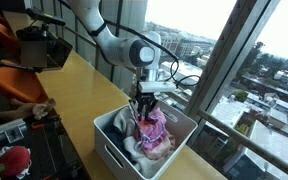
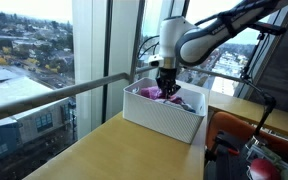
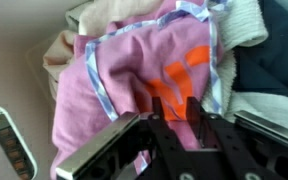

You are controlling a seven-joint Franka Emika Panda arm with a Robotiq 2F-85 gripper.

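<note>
A white basket (image 1: 109,150) full of clothes stands on the wooden table by the window; it also shows in an exterior view (image 2: 169,122). My gripper (image 1: 141,108) reaches down into it from above, as in an exterior view (image 2: 166,88). In the wrist view the fingers (image 3: 172,115) are opening around a fold of a pink garment (image 3: 134,70) with an orange print and pale blue trim. The garment (image 1: 152,130) lies on top of the pile and is bunched up at the fingers. It shows pink in the basket (image 2: 172,94).
A cream cloth (image 3: 69,45) and a dark cloth (image 3: 279,60) lie under the pink garment. The window glass and its frame (image 1: 219,70) are right behind the basket. A red object (image 1: 14,158) and clutter sit at the table's near side. A black stand (image 2: 254,120) is nearby.
</note>
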